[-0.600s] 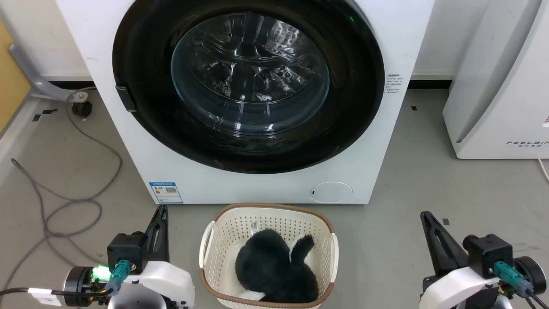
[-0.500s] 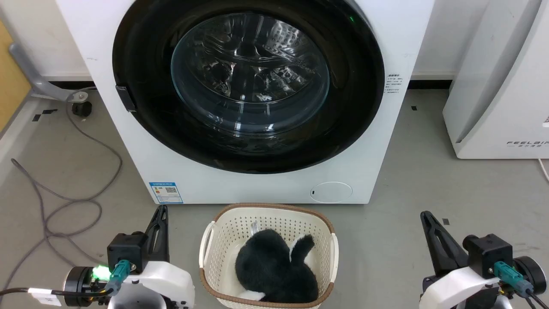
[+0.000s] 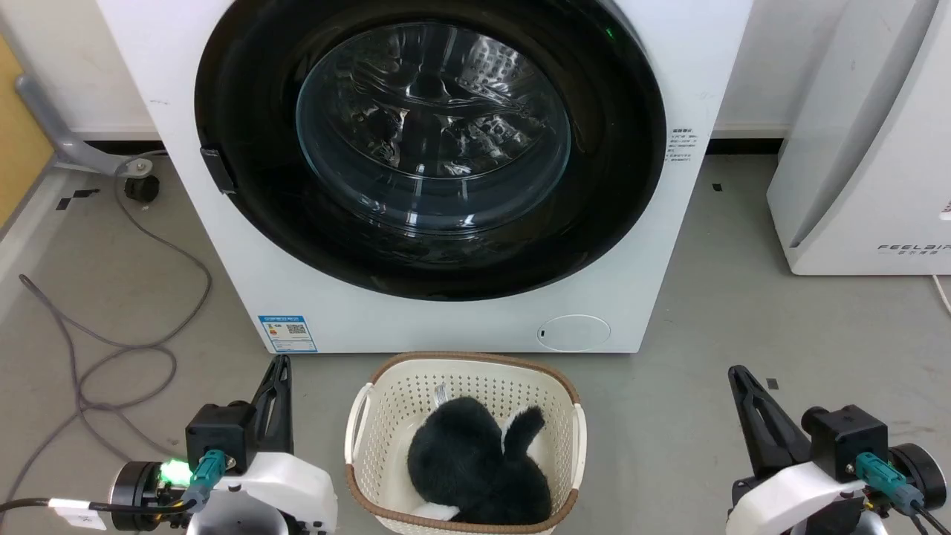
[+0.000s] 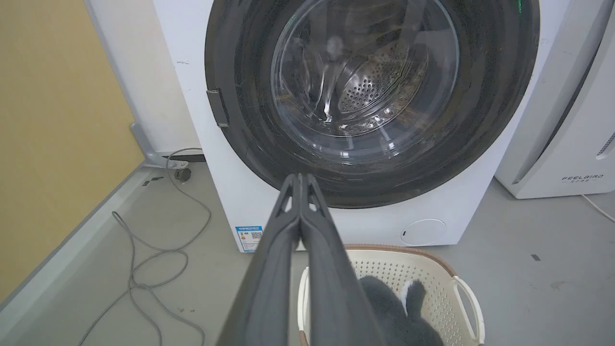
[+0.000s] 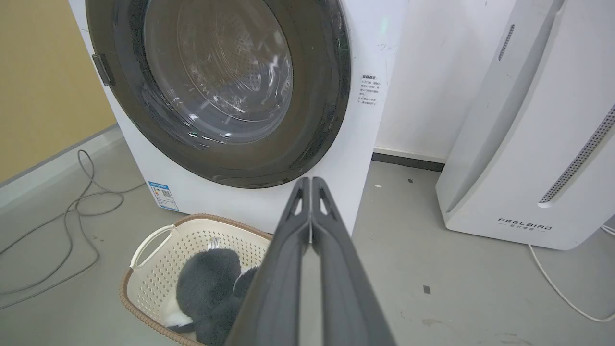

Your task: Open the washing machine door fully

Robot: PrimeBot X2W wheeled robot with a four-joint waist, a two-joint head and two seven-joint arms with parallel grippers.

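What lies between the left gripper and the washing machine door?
Head view: between left gripper and washing machine door lie bare floor and the machine's white front with a blue sticker.

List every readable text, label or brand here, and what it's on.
"FEELBIRD": brand low on the white appliance; finer line under it unreadable.
Unreadable, too small: blue sticker with QR code, low left on the washing machine front.
Unreadable, too small: printed label right of the door.
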